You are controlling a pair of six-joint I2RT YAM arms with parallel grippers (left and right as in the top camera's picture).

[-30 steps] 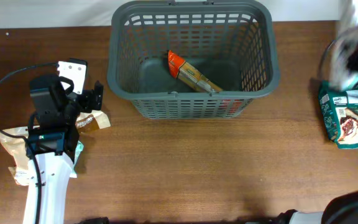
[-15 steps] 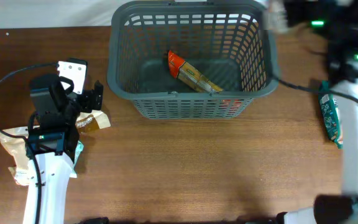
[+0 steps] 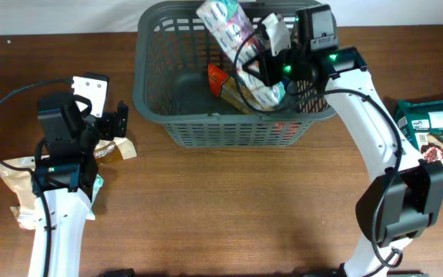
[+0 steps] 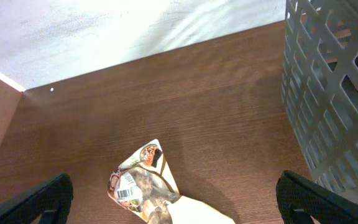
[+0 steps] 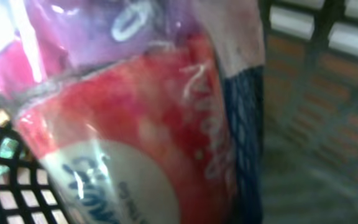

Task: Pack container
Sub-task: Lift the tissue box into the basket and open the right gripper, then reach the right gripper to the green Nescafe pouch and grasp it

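Wooden table (image 3: 244, 200) — right end effector (image 3: 266, 65) grips a packet (image 3: 235, 45) over the container (image 3: 206, 118).

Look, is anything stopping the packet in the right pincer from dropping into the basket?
Nothing visible does. The right pincer holds the packet over the open basket; one orange-tipped packet lies on its floor, with bare floor beside it.

Your way into the container (image 3: 206, 118) is open over its left half; the right gripper (image 3: 271, 68) with its long packet (image 3: 229, 35) blocks the right, above an orange-tipped packet (image 3: 220, 78).
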